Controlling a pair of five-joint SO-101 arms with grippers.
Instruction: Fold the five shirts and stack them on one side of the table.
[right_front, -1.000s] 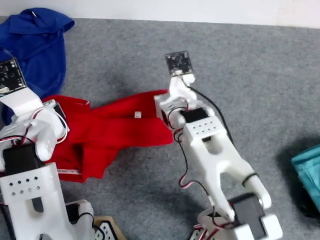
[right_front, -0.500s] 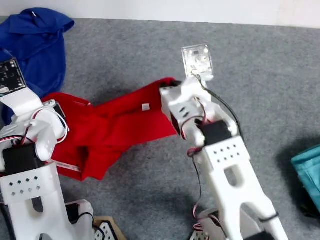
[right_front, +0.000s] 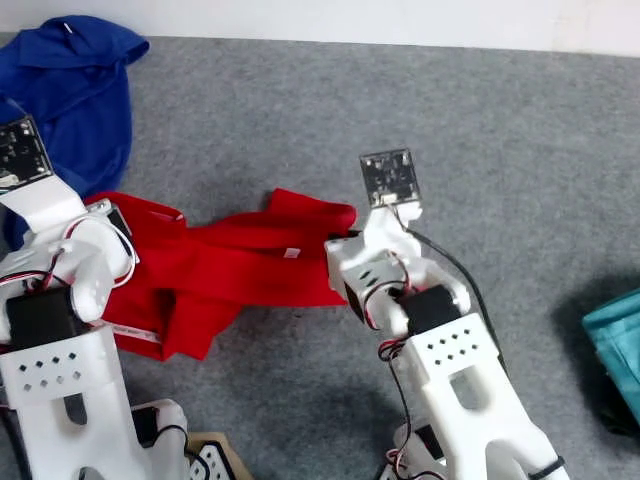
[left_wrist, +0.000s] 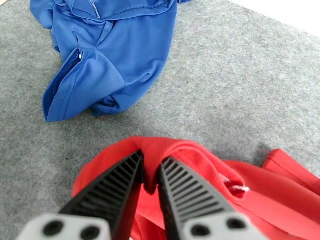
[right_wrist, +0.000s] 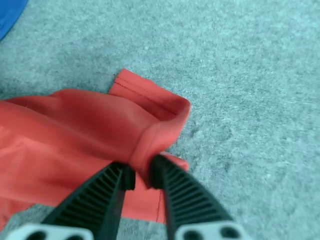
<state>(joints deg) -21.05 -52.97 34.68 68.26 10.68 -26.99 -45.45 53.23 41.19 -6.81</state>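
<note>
Red shirt (right_front: 240, 270): lies bunched and creased on the grey table (right_front: 520, 150), strung between the two arms; not yet flat, not yet folded.
Left gripper (left_wrist: 151, 160): at the end of the red shirt nearer the blue shirt; its ribbed fingers are drawn almost together with a raised ridge of red cloth pinched between them.
Right gripper (right_wrist: 141, 172): at the opposite end of the red shirt, opening around a rolled fold just behind a hemmed corner that curls up off the table.
Blue shirt (right_front: 85, 90): crumpled in the far corner on the left arm's side, near the red shirt but apart from it.
Teal cloth (right_front: 615, 340): a partly seen heap at the table edge on the right arm's side, well apart from the red shirt; probably another shirt.
Stage (judged): the first shirt is being spread out; no folded stack is visible.
Risk 1: both grips took thick rolled folds rather than a single hem, so a pull apart may drag the bundle without opening it.
Risk 2: the right grip sits close to the edge of the fold; tension from the left arm could slip the cloth out.
Risk 3: the left end lies near the blue shirt, so a sweep that way could snag it or heap the two together.
Risk 4: the table cover looks rough; dragged cloth may catch and wrinkle anew.
Containers: none among the things seen; every garment rests directly on the table.
</note>
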